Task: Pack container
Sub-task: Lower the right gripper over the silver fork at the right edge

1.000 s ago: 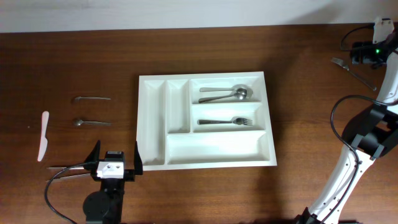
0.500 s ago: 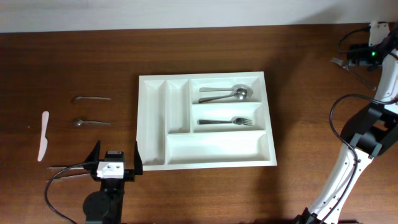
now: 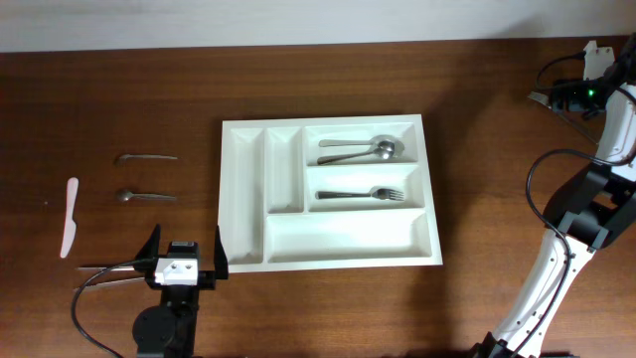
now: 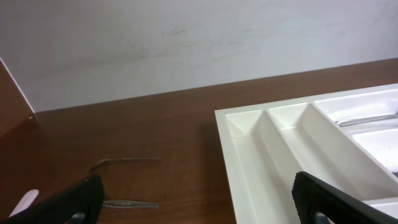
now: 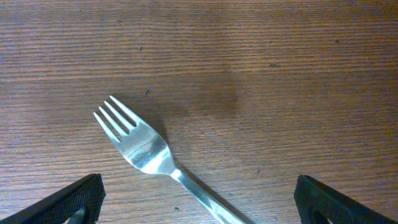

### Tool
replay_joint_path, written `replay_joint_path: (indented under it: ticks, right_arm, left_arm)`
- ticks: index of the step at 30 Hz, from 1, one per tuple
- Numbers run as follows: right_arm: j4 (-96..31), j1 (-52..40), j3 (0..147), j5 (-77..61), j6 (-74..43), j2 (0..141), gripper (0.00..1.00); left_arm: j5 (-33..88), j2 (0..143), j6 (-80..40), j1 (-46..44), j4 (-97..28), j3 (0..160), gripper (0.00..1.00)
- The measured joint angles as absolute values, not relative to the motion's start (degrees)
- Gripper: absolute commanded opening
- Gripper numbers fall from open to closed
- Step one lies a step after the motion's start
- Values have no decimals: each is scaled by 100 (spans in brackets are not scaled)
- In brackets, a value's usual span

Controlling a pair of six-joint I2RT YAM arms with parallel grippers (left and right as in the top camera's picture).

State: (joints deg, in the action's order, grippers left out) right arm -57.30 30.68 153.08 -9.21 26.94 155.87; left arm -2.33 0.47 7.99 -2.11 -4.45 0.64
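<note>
The container [image 3: 348, 240], a white five-compartment tray, lies mid-table. Its top right compartment holds two spoons [image 3: 363, 150] and the one below holds a fork [image 3: 363, 194]. In the left wrist view the container [image 4: 292, 149] fills the right side. My left gripper [image 3: 187, 245] stands open near the tray's front left corner, with nothing between its fingers [image 4: 81, 199]. At the far right back, my right gripper [image 3: 560, 96] hangs open over a loose metal fork [image 5: 140, 146] on the wood. The fork's handle runs between the fingertips [image 5: 323, 199], which stand well apart from it.
Two small spoons [image 3: 146, 157] [image 3: 147, 196] and a white plastic knife [image 3: 70, 216] lie on the table at left. A thin metal utensil [image 3: 107, 267] lies beside the left gripper. A pale wall borders the back edge.
My right gripper has shifted slightly left and down over the loose fork. The left arm has not moved.
</note>
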Motion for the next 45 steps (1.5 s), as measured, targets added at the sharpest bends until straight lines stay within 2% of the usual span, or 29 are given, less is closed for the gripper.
replay_joint_path:
  ticks: [42,45]
  right_arm:
    - [-5852,3079,14870,-923,2685,15819,100]
    - [-5933,3079,14870,-906,2720,15810,97]
  left_arm:
    - [-235,47,799,-211,-390,64,99]
    - [-235,47,799,-211,-384,64,99]
